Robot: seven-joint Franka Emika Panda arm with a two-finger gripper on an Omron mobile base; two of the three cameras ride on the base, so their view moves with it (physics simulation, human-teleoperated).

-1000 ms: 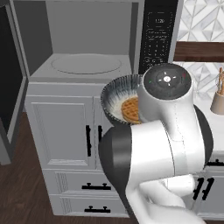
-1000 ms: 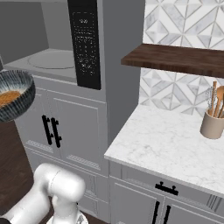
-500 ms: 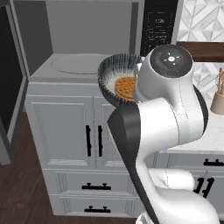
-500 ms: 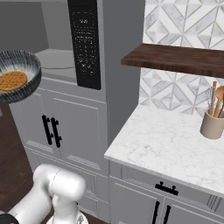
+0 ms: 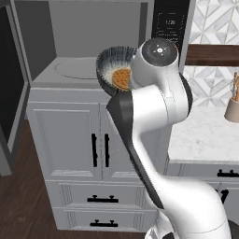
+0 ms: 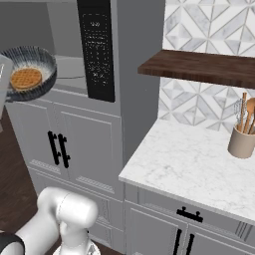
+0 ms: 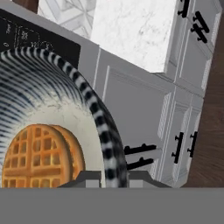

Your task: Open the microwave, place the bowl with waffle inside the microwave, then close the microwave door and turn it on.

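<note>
Jaws grasping bowl (image 5: 113, 70) w/ waffle (image 5: 122, 78), tilted, before open microwave (image 5: 93, 56); utensil pot (image 6: 242, 141) well apart.

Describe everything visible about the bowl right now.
The bowl is round and dark grey-blue, with streaky striped walls and a pale inner floor. It is tilted, its opening facing the cameras, with the orange-brown waffle lying inside. The pincer holds it by the rim, in the air before the open microwave cavity, above the grey cabinet doors.
</note>
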